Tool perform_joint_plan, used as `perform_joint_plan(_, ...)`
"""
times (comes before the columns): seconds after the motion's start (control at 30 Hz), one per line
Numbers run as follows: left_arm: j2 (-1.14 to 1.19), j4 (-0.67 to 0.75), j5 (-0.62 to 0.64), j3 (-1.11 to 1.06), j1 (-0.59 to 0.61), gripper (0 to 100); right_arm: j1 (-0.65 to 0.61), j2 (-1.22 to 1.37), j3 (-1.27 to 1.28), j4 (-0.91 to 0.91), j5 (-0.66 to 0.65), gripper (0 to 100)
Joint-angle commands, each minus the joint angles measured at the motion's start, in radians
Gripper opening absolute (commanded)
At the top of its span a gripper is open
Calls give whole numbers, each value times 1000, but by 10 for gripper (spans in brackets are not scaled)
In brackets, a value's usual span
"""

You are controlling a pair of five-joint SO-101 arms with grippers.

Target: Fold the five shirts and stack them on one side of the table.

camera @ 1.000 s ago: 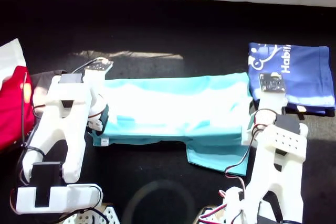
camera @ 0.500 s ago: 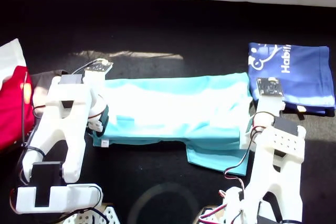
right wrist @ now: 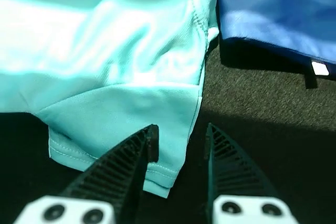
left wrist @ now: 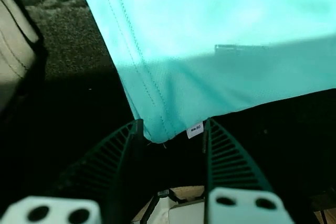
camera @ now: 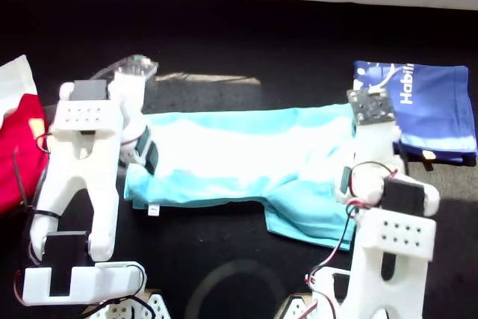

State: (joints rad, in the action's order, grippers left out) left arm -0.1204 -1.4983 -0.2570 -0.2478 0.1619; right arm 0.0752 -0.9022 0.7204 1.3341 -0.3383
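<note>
The teal shirt's (left wrist: 220, 35) corner was seen between the parted left gripper (left wrist: 170, 132) tips, its hem between the parted right gripper (right wrist: 180, 137) tips.

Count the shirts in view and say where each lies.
5: a teal shirt spread mid-table, a folded blue shirt at the right side, a red shirt and a white shirt at the left edge. A grey-beige one lies between the red and the teal, partly behind the left arm.

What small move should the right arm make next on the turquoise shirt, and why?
Probably lower the right gripper and close its fingers on the loose flap of the turquoise shirt. The fingers stand open over that flap's hem, and the flap sticks out from the otherwise straight folded strip, so it likely needs folding in.
</note>
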Motion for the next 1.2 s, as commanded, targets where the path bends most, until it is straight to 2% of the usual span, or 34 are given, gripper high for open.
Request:
perform_joint_plan(0.0, -25, -21, -5, 208, 8, 182, -5, -67, -91, -39, -2, 148)
perform_joint_plan(0.07, -21, -8, 0, 262, 2, 98, -5, -45, -102, -70, -2, 112)
perform_joint_plan(0.1, -10, 21, 2, 274, -4, 23, -7, -24, -105, -91, 0, 60)
perform_joint_plan(0.13, 8, 48, 3, 282, -15, 3, -7, 5, -104, -117, 0, 3)
perform_joint_plan(0.17, 31, 72, 3, 286, -24, 27, -10, 42, -101, -147, 0, 8)
perform_joint_plan(0.33, 220, 199, 12, 295, -74, 9, -61, 298, -108, -282, 0, 8)
perform_joint_plan(0.47, 389, 322, 107, 295, -99, 9, -93, 503, -108, -473, 0, 8)
perform_joint_plan(0.6, 512, 408, 109, 297, -87, 9, -94, 677, -108, -664, 0, 8)
perform_joint_plan(0.7, 578, 399, 109, 328, -44, 9, -91, 799, -110, -763, 0, 8)
perform_joint_plan(0.83, 664, 315, 109, 460, 1, 9, -91, 944, -134, -826, -3, 8)
perform_joint_plan(1.07, 937, 215, 109, 886, 8, 9, -76, 1216, -380, -825, -2, 8)
perform_joint_plan(1.17, 1078, 130, 109, 1101, 8, 9, -61, 1288, -467, -819, -2, 8)
